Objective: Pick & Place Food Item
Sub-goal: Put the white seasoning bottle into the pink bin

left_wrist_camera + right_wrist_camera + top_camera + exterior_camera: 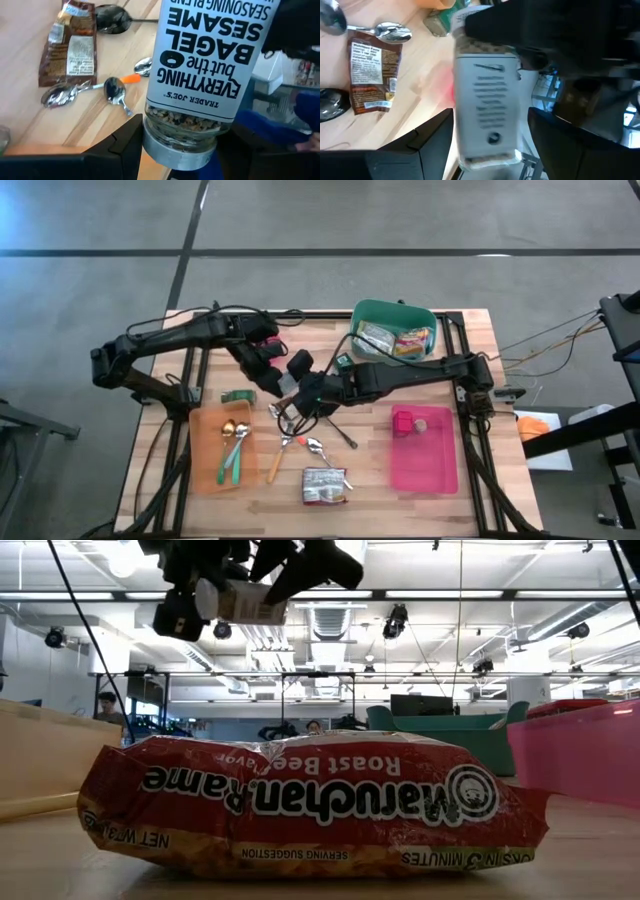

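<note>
Both arms meet mid-worktop, above the wooden slat worktop (200,340). Left pincer (180,150) is clamped round the top, lid end of a tall seasoning jar w/ white label (210,55), label reads "Everything but the Bagel Sesame", seeds visible thru the glass. Right pincer (485,145) has its fingers either side of the same jar, at the other end, part-open around it; can't tell if they press it. Jar is up in the air, clear of the surface, between the two pincers. Below lie metal spoons (116,91), a brown foil packet (70,45), an orange flat tray (205,445) w/ cutlery, a pink tray (425,465), a green tub (372,312) w/ packets. Low view: red ramen pack (310,805) lying flat up front.
</note>
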Controlling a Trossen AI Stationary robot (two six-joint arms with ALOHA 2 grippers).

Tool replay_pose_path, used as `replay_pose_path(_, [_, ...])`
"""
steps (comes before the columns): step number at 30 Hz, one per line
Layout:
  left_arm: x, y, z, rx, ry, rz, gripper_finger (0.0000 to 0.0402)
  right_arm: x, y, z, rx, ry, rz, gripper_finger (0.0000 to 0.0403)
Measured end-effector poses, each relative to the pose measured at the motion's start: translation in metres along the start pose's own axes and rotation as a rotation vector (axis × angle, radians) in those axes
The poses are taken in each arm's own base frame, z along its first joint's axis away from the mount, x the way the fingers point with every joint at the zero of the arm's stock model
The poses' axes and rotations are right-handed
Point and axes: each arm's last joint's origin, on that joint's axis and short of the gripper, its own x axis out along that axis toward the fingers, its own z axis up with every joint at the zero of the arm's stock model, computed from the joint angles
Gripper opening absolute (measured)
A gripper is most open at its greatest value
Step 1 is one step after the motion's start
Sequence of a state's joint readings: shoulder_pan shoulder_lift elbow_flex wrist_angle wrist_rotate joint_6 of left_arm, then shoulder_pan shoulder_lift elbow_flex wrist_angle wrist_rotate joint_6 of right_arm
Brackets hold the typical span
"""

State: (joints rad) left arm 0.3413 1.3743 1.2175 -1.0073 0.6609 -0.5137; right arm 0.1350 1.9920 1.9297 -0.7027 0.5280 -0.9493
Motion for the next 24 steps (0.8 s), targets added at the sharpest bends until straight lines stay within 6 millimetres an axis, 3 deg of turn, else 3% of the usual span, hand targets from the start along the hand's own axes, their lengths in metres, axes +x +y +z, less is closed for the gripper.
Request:
replay_pose_path(14, [-0.0008,-0.0042,-0.0029,0.100,0.057,-0.113,0.0189,-0.0053,0.0033,0.0024,-0.043,-0.004,0.013,0.0251])
replay_pose_path(20, [-0.0008,-0.0048,-0.0026,0.103,0.058,-0.127,0.0189,-0.0062,0.0032,0.0027,-0.034,-0.009,0.015,0.0208])
replay_pose_path(24, [-0.0007,-0.0054,-0.0028,0.104,0.066,-0.141,0.0189,-0.0065,0.0036,0.0027,-0.007,-0.008,0.017,0.0205])
